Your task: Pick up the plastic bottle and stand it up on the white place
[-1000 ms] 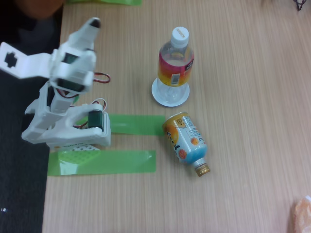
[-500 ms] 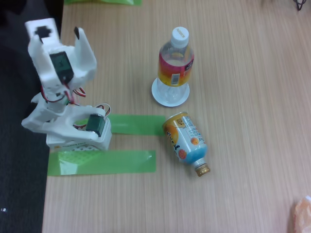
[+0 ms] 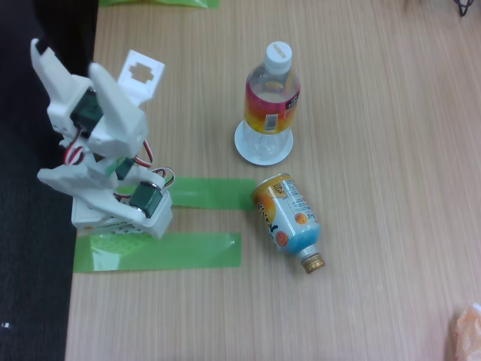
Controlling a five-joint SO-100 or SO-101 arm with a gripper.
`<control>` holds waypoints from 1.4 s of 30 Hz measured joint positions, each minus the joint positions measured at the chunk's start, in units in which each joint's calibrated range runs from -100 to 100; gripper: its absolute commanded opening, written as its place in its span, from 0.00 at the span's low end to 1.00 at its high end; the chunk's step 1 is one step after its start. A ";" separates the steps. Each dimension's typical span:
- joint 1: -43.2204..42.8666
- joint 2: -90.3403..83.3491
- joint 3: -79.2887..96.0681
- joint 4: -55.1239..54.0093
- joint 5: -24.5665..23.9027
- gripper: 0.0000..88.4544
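Plastic bottle [image 3: 272,98] stands upright on the white place [image 3: 263,143], its white cap up and its red-pink and yellow label facing the fixed view; the clear base sits inside the disc's rim. Both are near the middle of the wooden counter [image 3: 376,226].

My arm [image 3: 98,150] is folded up at the left edge of the counter, well apart from the bottle. My gripper [image 3: 90,64] points up toward the top left of the view, with one white finger at the far left and the flat plate with a cut-out hole to its right; the other white finger stands between them, with nothing between the two fingers.

Just below the disc, an orange-and-light-blue bottle-can [image 3: 288,219] lies on its side, its gold cap pointing toward the lower right. It is near the white place without touching it. Two green tape strips [image 3: 203,192] lie on the counter by my base, one above the other; the upper strip's right end reaches close to the can's bottom. A peach-coloured thing [image 3: 466,331] shows at the lower right corner, too blurred to tell.
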 measured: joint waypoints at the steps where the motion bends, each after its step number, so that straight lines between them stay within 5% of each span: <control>1: 0.00 0.00 0.63 -2.04 1.10 0.24; 7: 0.00 0.00 0.99 -7.90 8.57 0.24; 19: -3.29 0.00 1.90 -8.67 31.39 0.24; 25: -3.66 0.00 3.52 -13.93 36.49 0.21; 31: -3.74 0.00 10.66 -29.40 40.75 0.01; 42: -3.74 -0.08 23.50 -53.19 42.17 0.01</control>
